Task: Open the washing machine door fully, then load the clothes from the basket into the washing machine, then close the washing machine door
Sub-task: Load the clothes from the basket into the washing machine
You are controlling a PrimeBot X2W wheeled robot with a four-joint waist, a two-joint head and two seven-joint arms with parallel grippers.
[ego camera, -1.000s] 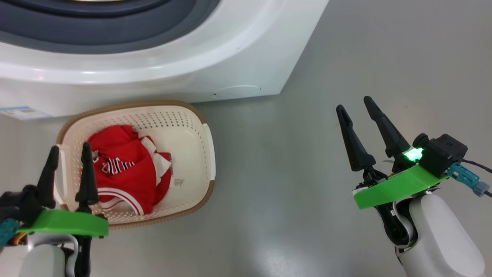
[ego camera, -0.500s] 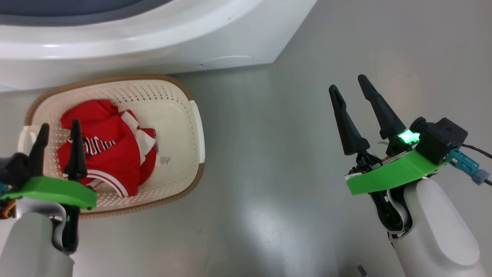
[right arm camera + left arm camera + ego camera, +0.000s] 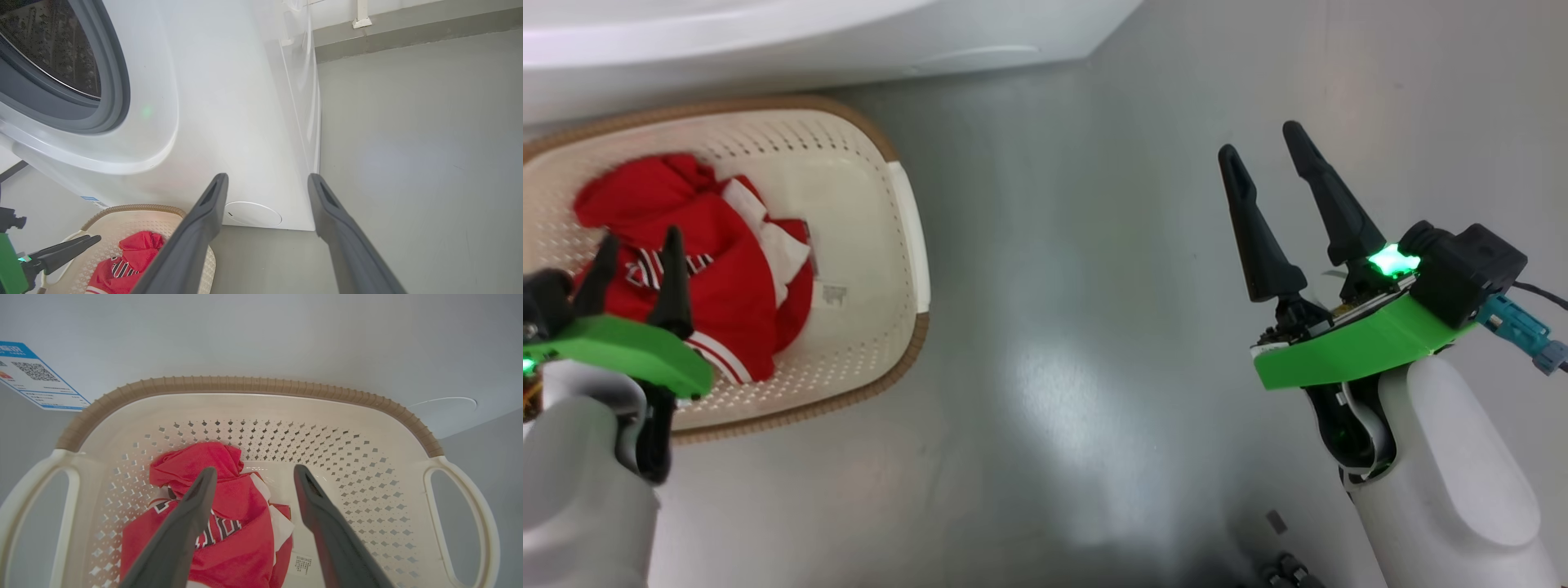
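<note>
The cream basket [image 3: 907, 245] with a brown rim stands on the floor against the white washing machine [image 3: 768, 41]. Red clothes [image 3: 727, 269] with white stripes lie in its left half. My left gripper [image 3: 639, 245] hangs open just above them. In the left wrist view its fingers [image 3: 188, 522] straddle the top of the clothes [image 3: 241, 522] inside the basket [image 3: 245, 381]. My right gripper [image 3: 1258, 140] is open and empty over bare floor to the right. The right wrist view shows the washing machine [image 3: 229, 102], its grey gasket [image 3: 114, 81] and drum [image 3: 53, 45]. The washing machine door is out of view.
Grey floor [image 3: 1078, 327] spreads between the basket and my right arm. A blue label [image 3: 32, 375] and a round cap [image 3: 443, 404] sit low on the machine's front, just behind the basket. A wall base [image 3: 408, 28] runs behind the machine.
The head camera has tilted down, so the machine and basket slide up and left in the picture. My left gripper now sits lower over the clothes. Both grippers stay open.
</note>
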